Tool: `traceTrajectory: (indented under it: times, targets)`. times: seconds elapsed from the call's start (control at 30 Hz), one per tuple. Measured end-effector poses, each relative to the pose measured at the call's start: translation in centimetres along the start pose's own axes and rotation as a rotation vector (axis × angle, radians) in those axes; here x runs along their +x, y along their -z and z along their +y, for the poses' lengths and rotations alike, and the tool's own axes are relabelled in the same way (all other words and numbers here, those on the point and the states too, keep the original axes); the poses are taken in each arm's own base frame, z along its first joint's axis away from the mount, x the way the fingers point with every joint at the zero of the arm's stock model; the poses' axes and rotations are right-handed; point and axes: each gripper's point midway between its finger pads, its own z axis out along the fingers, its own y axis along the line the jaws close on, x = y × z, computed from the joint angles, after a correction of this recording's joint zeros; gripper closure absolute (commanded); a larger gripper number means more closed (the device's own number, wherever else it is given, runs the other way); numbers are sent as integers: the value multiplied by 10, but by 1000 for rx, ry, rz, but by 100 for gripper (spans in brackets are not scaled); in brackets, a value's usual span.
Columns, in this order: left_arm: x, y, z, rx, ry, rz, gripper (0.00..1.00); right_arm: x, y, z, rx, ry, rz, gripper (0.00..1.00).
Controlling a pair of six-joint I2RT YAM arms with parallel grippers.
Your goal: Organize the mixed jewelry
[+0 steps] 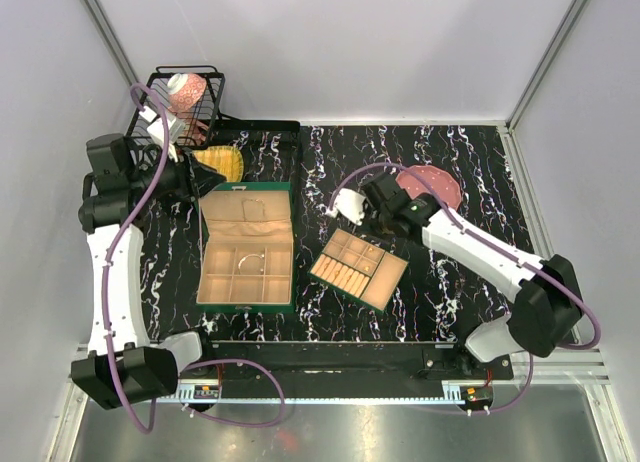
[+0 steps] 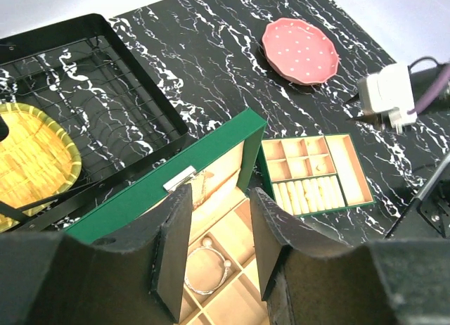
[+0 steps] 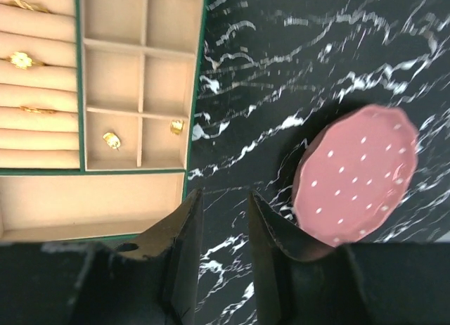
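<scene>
In the green tray (image 3: 196,72) just beside the right tool (image 3: 221,265) lie gold studs (image 3: 111,139) and rings (image 3: 21,59). The tool's fingers are slightly apart, empty. The left tool (image 2: 219,247), fingers apart, hovers by the back left corner of the green box's open lid.

The left arm rises with elbow bent, left gripper (image 2: 219,198) parted and empty; the right arm stretches inward, right gripper (image 3: 225,198) parted, empty

No text or label legible — apparently none.
</scene>
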Motion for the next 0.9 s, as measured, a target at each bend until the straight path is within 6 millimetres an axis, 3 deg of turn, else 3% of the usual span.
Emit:
traceTrajectory:
  times: [0.3, 0.63, 0.9]
  targets:
    - [-1, 12, -6, -54, -68, -4, 51, 62, -19, -21, -57, -367, 136, 62]
    - [5, 18, -7, -86, -119, 0, 41, 80, -47, 14, -201, -426, 206, 61]
    - [9, 19, -3, -112, -136, 7, 38, 95, -50, 42, -270, -463, 240, 61]
